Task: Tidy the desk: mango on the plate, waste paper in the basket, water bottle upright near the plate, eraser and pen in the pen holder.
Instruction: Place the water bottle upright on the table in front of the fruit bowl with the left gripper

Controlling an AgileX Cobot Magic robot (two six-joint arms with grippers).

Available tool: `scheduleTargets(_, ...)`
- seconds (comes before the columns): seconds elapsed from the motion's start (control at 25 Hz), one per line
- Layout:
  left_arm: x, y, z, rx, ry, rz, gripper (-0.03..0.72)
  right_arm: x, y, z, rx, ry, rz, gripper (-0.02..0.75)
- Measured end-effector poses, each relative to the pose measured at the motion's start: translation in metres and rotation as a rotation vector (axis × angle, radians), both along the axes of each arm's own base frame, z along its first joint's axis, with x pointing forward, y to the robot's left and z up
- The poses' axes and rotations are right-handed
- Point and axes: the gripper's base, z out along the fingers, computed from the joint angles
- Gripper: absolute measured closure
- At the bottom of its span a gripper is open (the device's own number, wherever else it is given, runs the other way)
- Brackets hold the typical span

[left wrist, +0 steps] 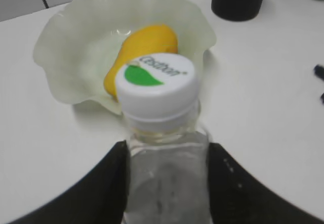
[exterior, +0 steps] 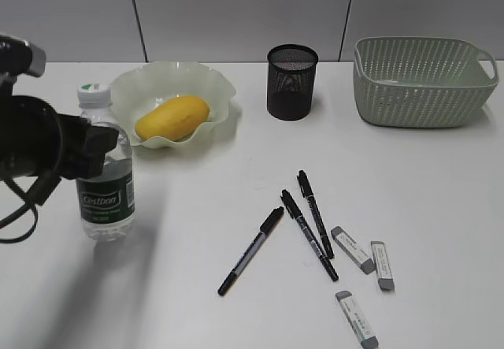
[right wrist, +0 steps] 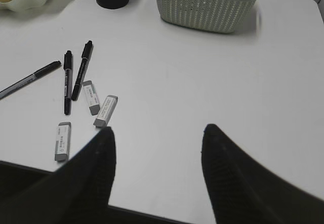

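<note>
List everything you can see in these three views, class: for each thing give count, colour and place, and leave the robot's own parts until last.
Desk: one, white, under everything.
Plate: one, pale green, back left.
Mango: one, yellow-orange, on the plate.
Water bottle: one, clear, green label, white cap, upright in front of the plate.
Pen holder: one, black mesh, back centre.
Basket: one, sage green, back right.
Pens: three, black, front centre.
Erasers: three, white and grey, right of the pens.
Left tool: black, closed on the bottle.
Right tool: black, open above bare desk.
</note>
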Motion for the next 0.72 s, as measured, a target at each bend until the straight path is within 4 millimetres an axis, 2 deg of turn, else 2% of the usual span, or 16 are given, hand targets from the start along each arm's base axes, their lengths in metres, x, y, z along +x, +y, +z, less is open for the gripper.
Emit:
scheduleTargets(0.16, 0.01, 0.012, -0.02, 0.052, -0.047, -0.001, 0.347, 0.0, 0.0, 0.0, 0.001, 0.0, 0.0, 0.3)
scheduleTargets(0.4, 0.028, 0.013, -0.019, -0.033, -0.238, 0.011, 0.347, 0.0, 0.0, 0.0, 0.001, 0.0, 0.0, 0.299)
scheduleTargets(0.6, 0.031, 0.012, -0.038, -0.019, -0.193, 0.005, 0.349, 0.0, 0.0, 0.0, 0.001, 0.0, 0.0, 0.299)
scheduleTargets(0.72, 0.029, 0.012, -0.039, -0.026, -0.204, 0.003, 0.349, 0.0, 0.0, 0.0, 0.001, 0.0, 0.0, 0.299)
